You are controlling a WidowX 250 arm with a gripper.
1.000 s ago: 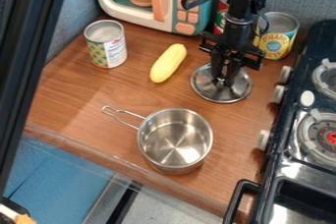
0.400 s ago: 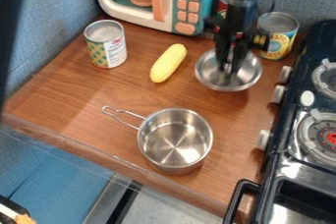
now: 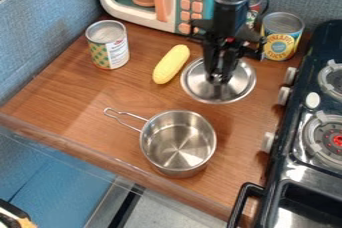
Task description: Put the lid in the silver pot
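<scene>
Leftward across the view and a little nearer the pot, the round, shiny silver lid (image 3: 219, 91) has swung from its earlier, more tilted pose. It hangs from the black two-finger gripper (image 3: 218, 77), whose jaws pinch it at the centre, apparently above the wooden bench (image 3: 87, 97). Close beside it lies the yellow toy corn (image 3: 172, 64); the open silver metal pot (image 3: 178, 143) stands nearer the camera, uncovered.

So small a hold probably lets the lid pivot, so it could arrive slanted and lodge crookedly. Travelling too low, it might knock the pot aside; released off-centre, it would likely slide off.
</scene>
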